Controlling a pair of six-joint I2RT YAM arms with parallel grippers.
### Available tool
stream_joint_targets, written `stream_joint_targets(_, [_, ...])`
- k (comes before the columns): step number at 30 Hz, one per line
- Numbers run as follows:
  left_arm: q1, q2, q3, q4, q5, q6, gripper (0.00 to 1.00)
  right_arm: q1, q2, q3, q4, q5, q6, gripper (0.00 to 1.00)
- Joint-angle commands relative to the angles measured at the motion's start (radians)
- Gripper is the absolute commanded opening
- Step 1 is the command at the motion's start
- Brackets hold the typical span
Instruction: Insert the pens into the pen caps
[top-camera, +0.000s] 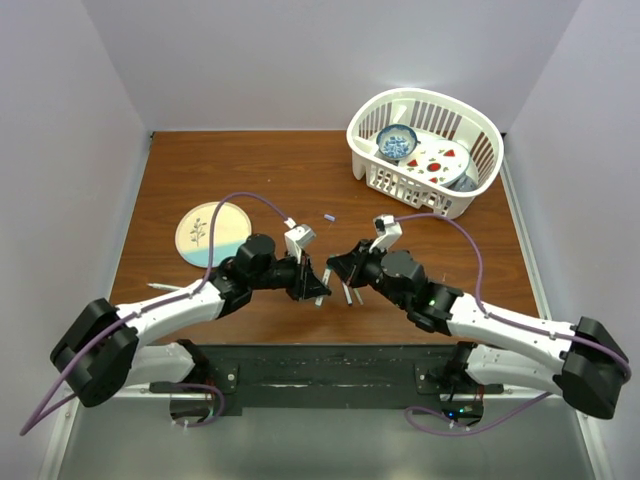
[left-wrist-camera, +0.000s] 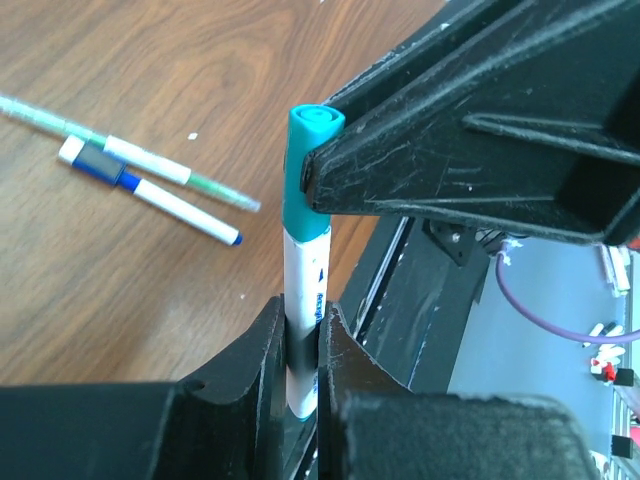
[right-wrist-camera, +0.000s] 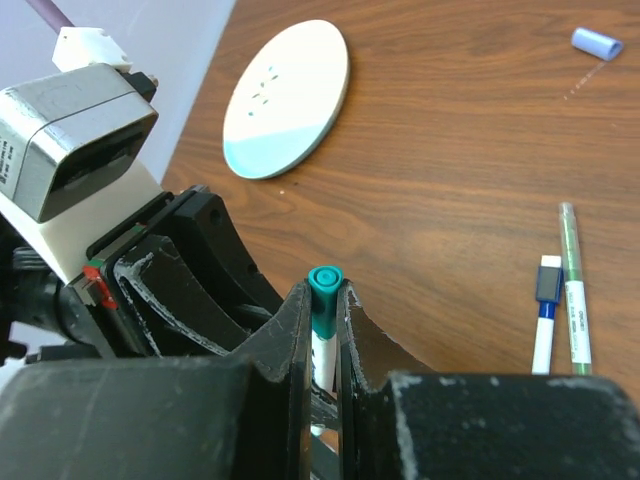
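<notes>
The left pincer (left-wrist-camera: 303, 335) pinched the white pen (left-wrist-camera: 303, 275) by its barrel, upright above the table (left-wrist-camera: 120, 300). The right pincer (right-wrist-camera: 322, 305) was pressed onto the teal cap (right-wrist-camera: 324, 280), which sat over the pen's upper end. The capping step looked nearly done, so the next move would call for a straight push along the pen to seat the cap before either pincer lets go.

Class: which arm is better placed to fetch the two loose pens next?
Right, probably. The loose pens lie beside the right gripper; the left gripper sits farther off, clamping the capped pen by its barrel.
</notes>
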Motion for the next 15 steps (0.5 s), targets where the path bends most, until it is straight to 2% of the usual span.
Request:
stream_joint_targets(1, [0.076,0.004,0.13,0.204,-0.226,0.029,0.0,0.118,0.057,-0.018,-0.191,-0.185,0.076,0.0])
stream_joint_targets(7, [0.109,0.022,0.13,0.229,-0.233,0.021,0.0,0.166,0.118,-0.021,-0.182,-0.187,0.107,0.0])
stream_joint_targets(8, [0.112,0.025,0.128,0.244,-0.229,0.021,0.0,0.172,0.12,-0.031,-0.135,-0.196,0.106,0.0])
stream_joint_targets(11, [0.135,0.032,0.104,0.302,-0.191,-0.014,0.0,0.195,0.143,-0.062,-0.008,-0.265,0.098,0.0])
stream_joint_targets(15, [0.185,0.032,0.076,0.382,-0.102,-0.1,0.0,0.25,0.158,-0.047,-0.019,-0.283,0.079,0.0])
